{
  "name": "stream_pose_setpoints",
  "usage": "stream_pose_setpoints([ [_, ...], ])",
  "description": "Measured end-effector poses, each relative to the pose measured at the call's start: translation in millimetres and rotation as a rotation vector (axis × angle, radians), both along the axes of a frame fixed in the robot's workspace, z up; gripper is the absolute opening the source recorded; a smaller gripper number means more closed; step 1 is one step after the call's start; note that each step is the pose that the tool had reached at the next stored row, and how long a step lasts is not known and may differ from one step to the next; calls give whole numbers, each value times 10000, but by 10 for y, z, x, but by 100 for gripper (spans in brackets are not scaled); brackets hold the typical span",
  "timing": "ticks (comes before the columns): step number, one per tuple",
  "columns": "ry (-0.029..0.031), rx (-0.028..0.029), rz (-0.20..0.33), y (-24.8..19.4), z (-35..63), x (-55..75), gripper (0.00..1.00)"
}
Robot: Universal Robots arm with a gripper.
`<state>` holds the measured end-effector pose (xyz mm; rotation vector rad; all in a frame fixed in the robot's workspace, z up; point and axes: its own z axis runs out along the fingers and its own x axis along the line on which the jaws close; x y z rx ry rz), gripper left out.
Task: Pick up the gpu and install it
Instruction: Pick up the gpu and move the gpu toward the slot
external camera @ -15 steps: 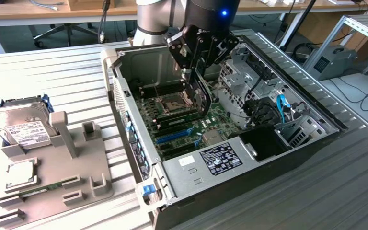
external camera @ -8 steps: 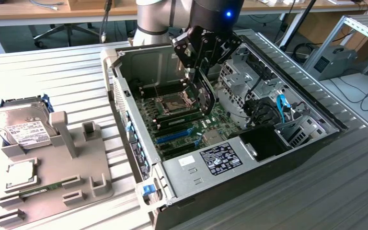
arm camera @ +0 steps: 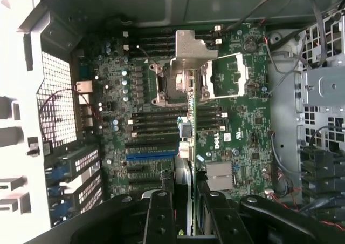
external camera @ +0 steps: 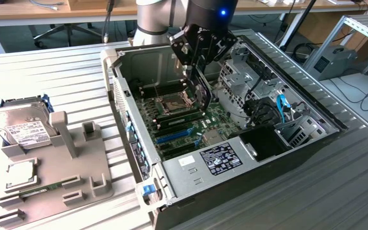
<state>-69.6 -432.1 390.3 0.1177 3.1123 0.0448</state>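
Note:
The gpu [external camera: 201,92] hangs edge-on inside the open computer case [external camera: 235,165], a thin dark card held upright over the green motherboard [external camera: 190,125]. My gripper [external camera: 195,64] is shut on its upper edge. In the wrist view the card [arm camera: 186,130] runs as a narrow strip away from my gripper [arm camera: 186,203], between the two black fingers [arm camera: 160,217], and ends in its silver bracket [arm camera: 191,52]. It sits above the CPU socket [arm camera: 215,79] and the memory slots, apart from the board. The blue expansion slot [arm camera: 152,156] lies beside the card's line.
On the slatted table at the exterior view's left, a grey fixture [external camera: 63,165] holds a silver hard drive [external camera: 21,128], a processor chip [external camera: 20,175] and a memory stick [external camera: 40,190]. Drive cages and cables [external camera: 273,108] crowd the case's far side. The power supply label [external camera: 221,159] faces up.

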Motion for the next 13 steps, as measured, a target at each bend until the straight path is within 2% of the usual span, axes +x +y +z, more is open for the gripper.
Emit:
stream_pose_setpoints([
  [5, 1, -8, 1, 49, -21, 11, 26],
  [13, 1, -8, 0, 54, -24, 15, 26],
])
